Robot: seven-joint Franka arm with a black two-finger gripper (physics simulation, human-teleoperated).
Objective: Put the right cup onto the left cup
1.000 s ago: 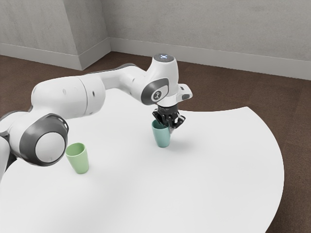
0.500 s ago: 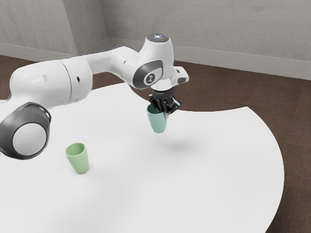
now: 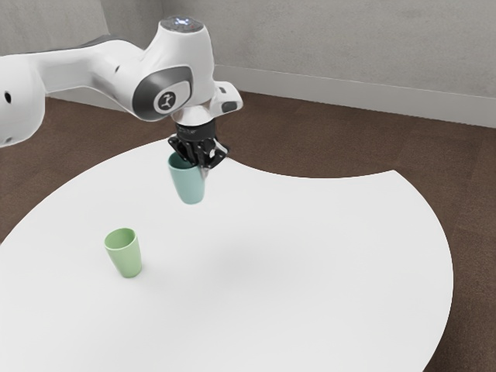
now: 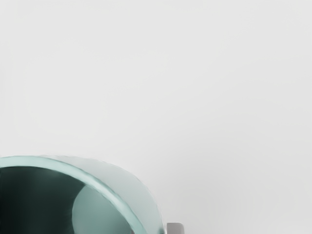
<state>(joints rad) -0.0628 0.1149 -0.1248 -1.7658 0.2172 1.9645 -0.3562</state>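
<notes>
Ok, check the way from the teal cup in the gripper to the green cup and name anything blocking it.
Nothing visible stands in the way: the teal cup hangs from my gripper above the table, the green cup stands upright with its mouth uncovered.

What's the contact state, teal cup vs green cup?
Apart. The exterior view shows bare white tabletop between the teal cup and the green cup.

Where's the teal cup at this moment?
The teal cup hangs from the gripper over the white table, higher in the exterior view than the green cup and nearer the exterior view's right.
</notes>
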